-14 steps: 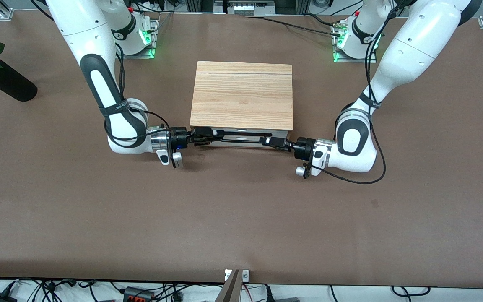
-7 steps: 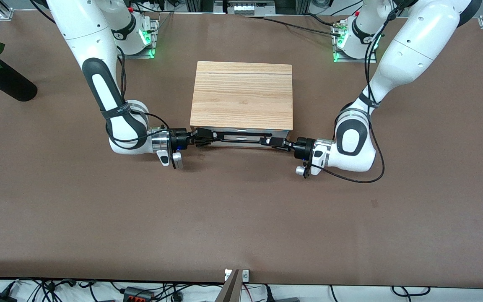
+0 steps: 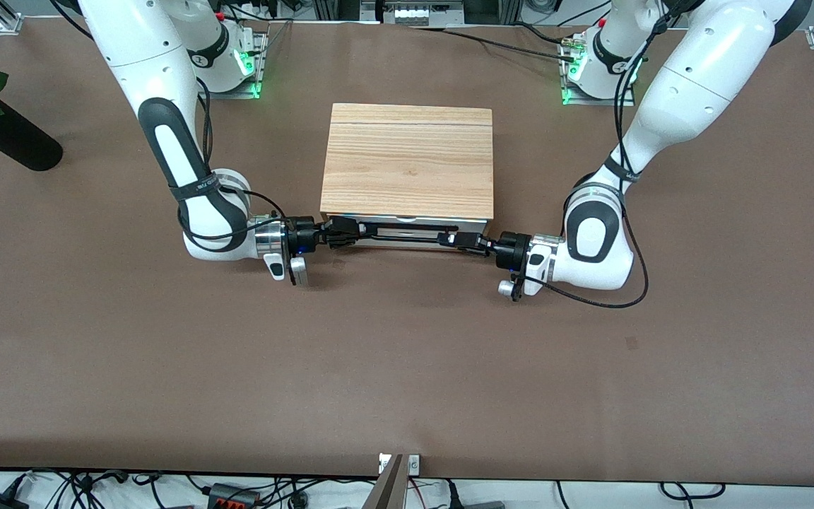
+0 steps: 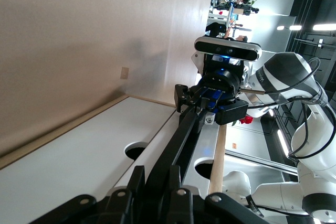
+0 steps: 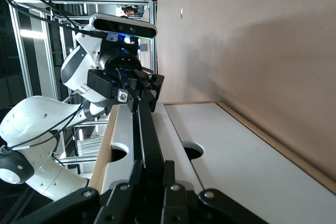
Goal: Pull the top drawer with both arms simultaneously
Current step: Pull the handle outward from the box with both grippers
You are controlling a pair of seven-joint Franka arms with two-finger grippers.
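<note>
Two pincers are on the same handle (image 3: 407, 237), one at each end. We note the left pincer (image 3: 458, 240) clamped shut on the end toward the left arm's side of the bench (image 3: 407, 367), and the right pincer (image 3: 347, 230) clamped shut on the other end; both wrist views show the black bar running straight from one set of fingers to the other. The drawer (image 3: 404, 225) sits at the top of the cabinet (image 3: 407, 161), mid-bench, its white front facing the front camera and showing only as a thin strip under the oak top, so we judge it barely out, if at all. The handle's long axis runs across the bench, from arm to arm; travel is square to it, toward the front camera. We judge the pull must be even, or the drawer may rack and bind.
</note>
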